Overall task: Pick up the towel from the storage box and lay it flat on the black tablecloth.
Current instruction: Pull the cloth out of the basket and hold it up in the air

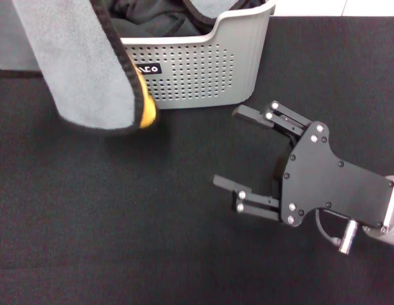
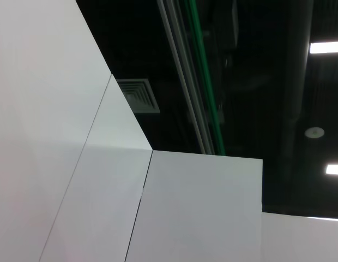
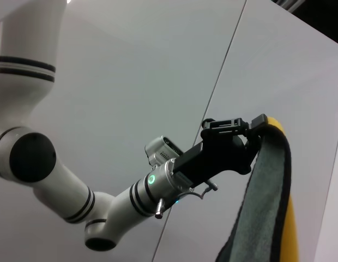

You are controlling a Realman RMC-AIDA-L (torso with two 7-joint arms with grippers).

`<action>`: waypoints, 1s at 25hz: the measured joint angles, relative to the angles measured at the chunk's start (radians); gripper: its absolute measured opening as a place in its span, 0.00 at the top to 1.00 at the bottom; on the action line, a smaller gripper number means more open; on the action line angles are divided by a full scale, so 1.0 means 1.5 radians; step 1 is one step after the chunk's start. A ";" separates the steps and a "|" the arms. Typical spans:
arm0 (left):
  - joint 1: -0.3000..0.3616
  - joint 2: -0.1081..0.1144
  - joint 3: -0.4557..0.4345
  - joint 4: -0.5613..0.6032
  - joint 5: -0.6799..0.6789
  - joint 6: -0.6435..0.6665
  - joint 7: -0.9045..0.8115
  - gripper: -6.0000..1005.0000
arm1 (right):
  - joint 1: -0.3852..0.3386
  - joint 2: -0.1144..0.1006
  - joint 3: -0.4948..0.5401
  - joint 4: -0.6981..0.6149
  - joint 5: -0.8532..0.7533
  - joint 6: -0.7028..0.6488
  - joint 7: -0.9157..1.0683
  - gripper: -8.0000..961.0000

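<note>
Landmark = light grey perforated plastic storage box (image 1: 203, 70).

Nearest the head cam: right gripper (image 1: 238, 149), black flat-plated w/ bolt heads, silver cylindrical wrist behind it, hovers low over the wide matte black tablecloth (image 1: 121, 235), on the near side of the box & toward the robot's right of it. It lies roughly level, tips aimed at the robot's left. Fingers wide apart, nothing between them; upper finger tip sits just short of the box's near right corner, not touching as far as I can tell.

Soft fleece towel (image 1: 82, 60), grey-green face out, thin dark sewn border, rounded corner, hangs in the air to the left of the box front, partly covering the box's black label w/ white letters. Golden-yellow back face peeks out at the lower right edge. Lower end is near the cloth; contact can't be told.

Box: rows of small round holes, curved rim, standing on the tablecloth; dark bunched fabric (image 1: 152, 19) inside.

Only the right wrist cam shows the left gripper (image 3: 256, 124): black, on a white jointed arm w/ green light ring, raised high, fingers clamped on the towel's top edge, the towel hanging below it. Pale wall panels behind.

Left wrist cam: only white panels, dark ceiling, vent, lights.
</note>
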 joint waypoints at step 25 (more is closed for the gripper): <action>-0.024 -0.010 0.004 -0.034 0.001 -0.001 0.026 0.99 | 0.213 0.000 -0.012 0.084 -0.019 0.014 0.513 0.36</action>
